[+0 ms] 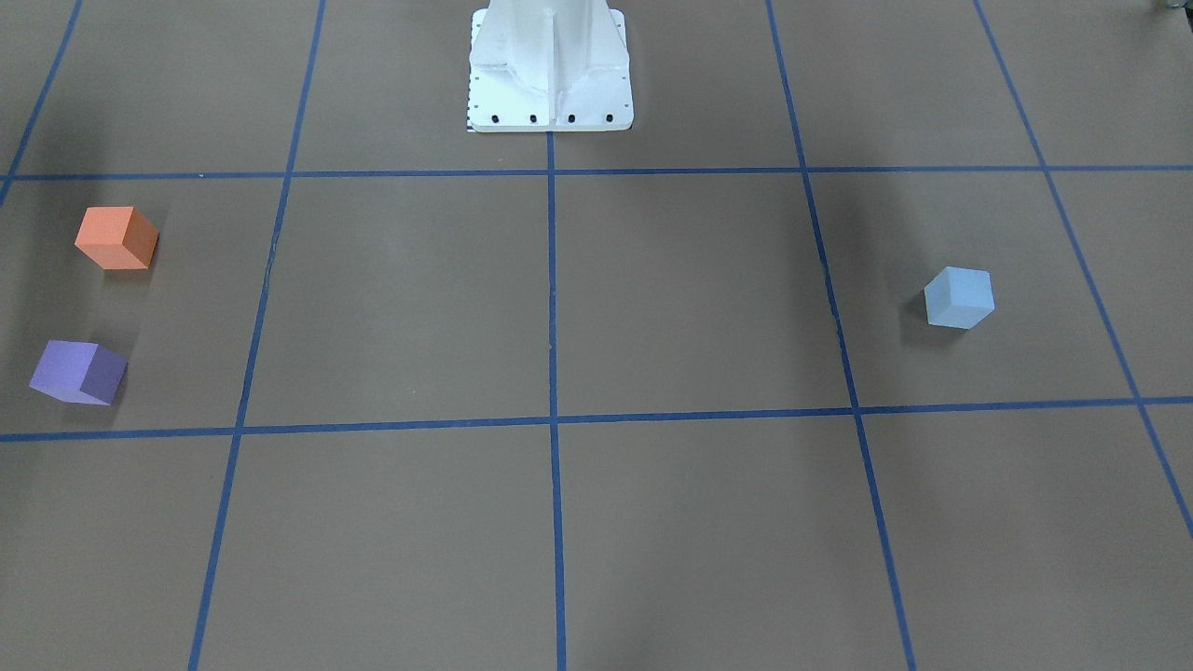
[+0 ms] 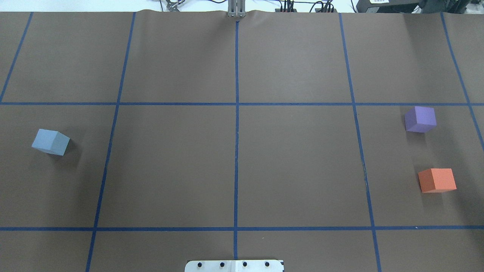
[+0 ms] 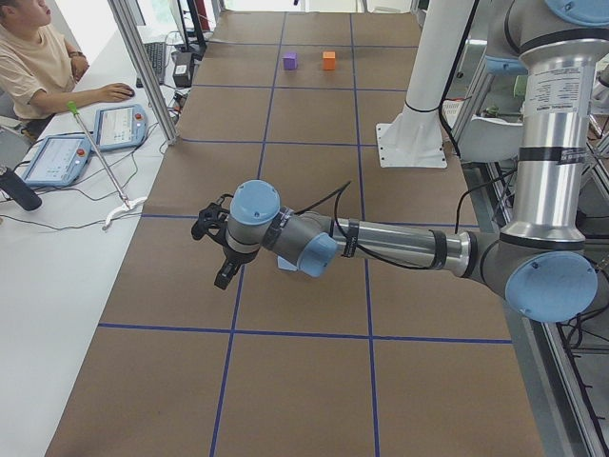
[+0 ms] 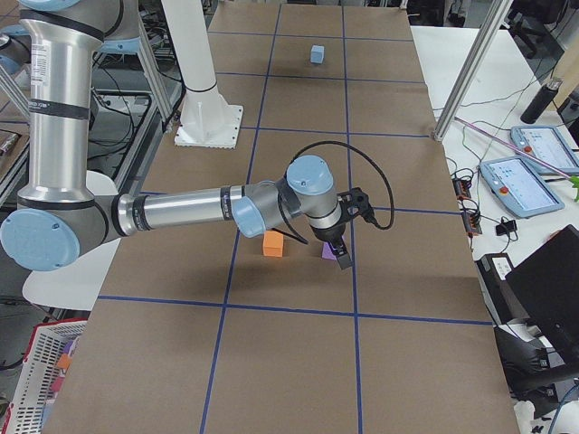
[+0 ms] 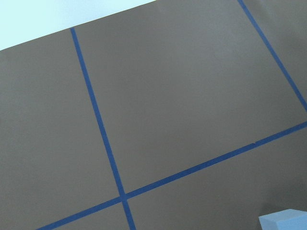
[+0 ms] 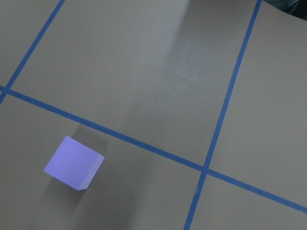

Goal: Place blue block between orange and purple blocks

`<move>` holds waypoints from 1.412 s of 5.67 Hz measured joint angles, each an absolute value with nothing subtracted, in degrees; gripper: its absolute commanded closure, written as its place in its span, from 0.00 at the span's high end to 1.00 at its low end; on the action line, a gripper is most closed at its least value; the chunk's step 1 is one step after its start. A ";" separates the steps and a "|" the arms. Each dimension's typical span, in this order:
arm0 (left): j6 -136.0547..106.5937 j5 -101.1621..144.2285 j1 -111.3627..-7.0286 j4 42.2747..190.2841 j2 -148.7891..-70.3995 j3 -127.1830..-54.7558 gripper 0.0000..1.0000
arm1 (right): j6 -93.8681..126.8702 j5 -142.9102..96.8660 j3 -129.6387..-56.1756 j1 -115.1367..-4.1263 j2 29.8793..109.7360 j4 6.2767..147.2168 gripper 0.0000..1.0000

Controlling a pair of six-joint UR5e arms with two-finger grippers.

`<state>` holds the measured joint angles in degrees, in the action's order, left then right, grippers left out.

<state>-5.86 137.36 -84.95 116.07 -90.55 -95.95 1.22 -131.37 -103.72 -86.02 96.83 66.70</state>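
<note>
The blue block sits alone on the brown table on my left side; its corner shows in the left wrist view. The orange block and the purple block sit apart on my right side, with a gap between them. The left gripper hangs above the table close to the blue block and shows only in the exterior left view. The right gripper hangs above the purple block and shows only in the exterior right view. Both are open.
Blue tape lines divide the table into squares. The white robot base plate stands at the robot's edge. An operator sits with tablets beside the far table edge.
</note>
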 measured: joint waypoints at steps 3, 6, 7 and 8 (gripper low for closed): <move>-23.88 134.75 -66.31 121.11 -91.03 -95.64 1.00 | 10.54 -136.04 -101.72 -85.41 96.66 61.30 1.00; -37.43 123.62 -54.11 122.72 -90.26 -95.63 1.00 | 11.24 -136.58 -101.66 -85.34 96.88 61.15 1.00; -38.14 121.13 -52.79 122.65 -89.40 -95.45 1.00 | 11.25 -136.58 -101.62 -85.34 96.92 61.13 1.00; -38.22 120.11 -52.30 122.57 -88.90 -95.33 1.00 | 11.25 -136.61 -101.61 -85.34 96.94 61.16 1.00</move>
